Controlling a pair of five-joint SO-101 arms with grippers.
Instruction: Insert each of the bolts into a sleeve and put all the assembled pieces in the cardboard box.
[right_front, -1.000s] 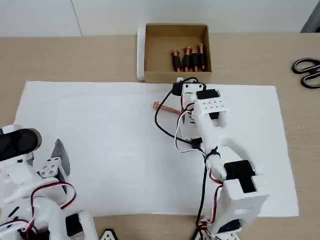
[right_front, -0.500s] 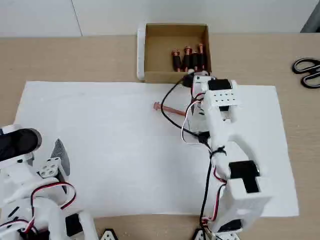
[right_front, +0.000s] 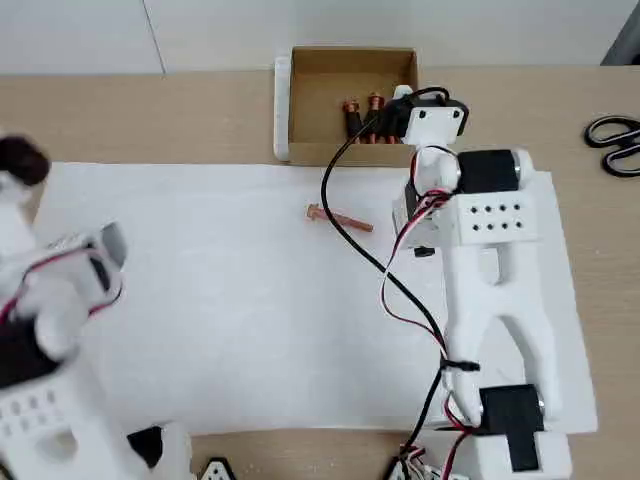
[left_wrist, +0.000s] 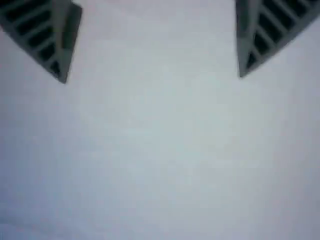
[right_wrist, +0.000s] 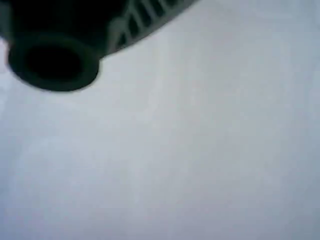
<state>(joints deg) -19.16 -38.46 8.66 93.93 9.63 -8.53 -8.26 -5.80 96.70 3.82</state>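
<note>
High view: bolt lies mid-frame on paper; judged light, stiff, roll-prone; take at mid-shank. Left gripper spread apart; right gripper clamped on sleeve.

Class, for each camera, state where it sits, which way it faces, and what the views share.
High view: fixed above, looking down; both arms, cardboard box, loose bolt.
Left wrist view: on left wrist, facing white paper; open left gripper.
Right wrist view: on right wrist, facing paper; sleeve against own finger.
Shared: the white paper.
</note>
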